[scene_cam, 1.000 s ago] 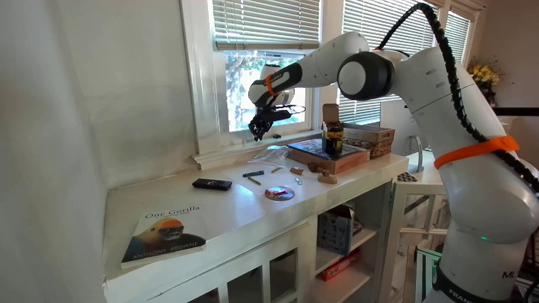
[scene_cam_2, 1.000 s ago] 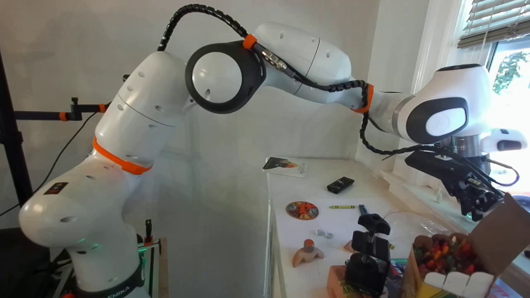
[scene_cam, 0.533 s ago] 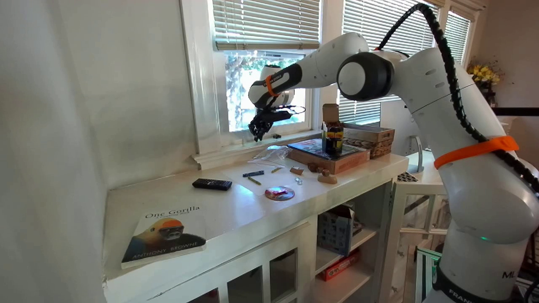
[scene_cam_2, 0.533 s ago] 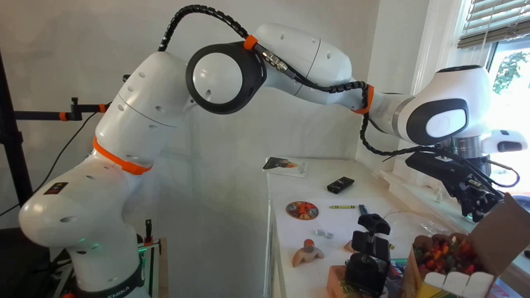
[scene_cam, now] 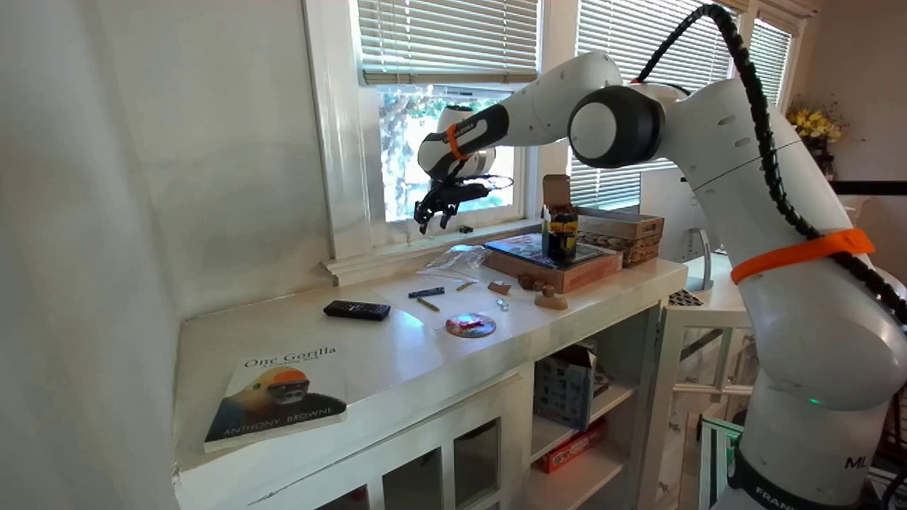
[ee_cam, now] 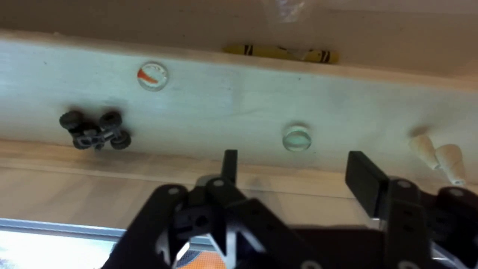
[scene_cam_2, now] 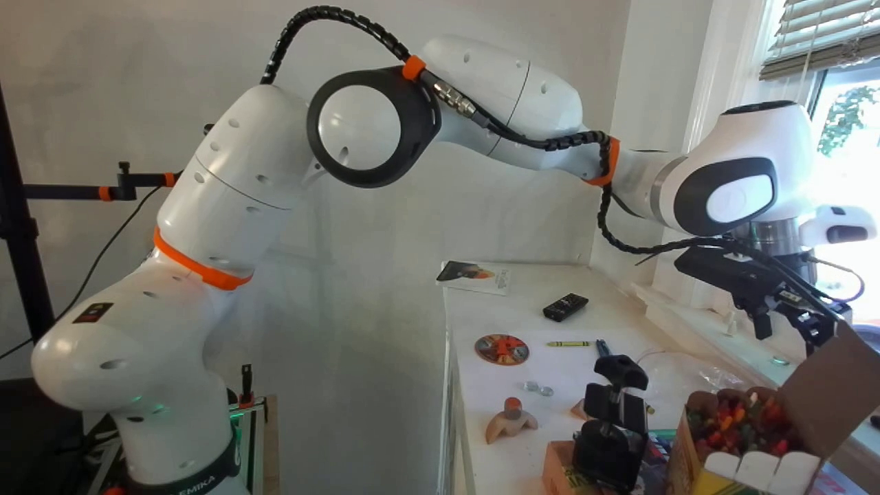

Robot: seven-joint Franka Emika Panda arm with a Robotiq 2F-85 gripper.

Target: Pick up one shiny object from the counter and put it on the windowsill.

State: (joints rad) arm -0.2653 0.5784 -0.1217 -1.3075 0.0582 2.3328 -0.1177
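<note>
Wrist view: greenish disc (ee_cam: 297, 139) on the windowsill (ee_cam: 209, 99), gripper (ee_cam: 295, 164) spread apart. Placing looks done (probably just withdrawal left).

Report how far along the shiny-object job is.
Likely done: a clear round piece lies on the windowsill below the gripper, though these pictures don't show where it came from. In hand: nothing; the gripper stands open, apart from the clear round piece. Left: probably just backing the arm away.
</note>
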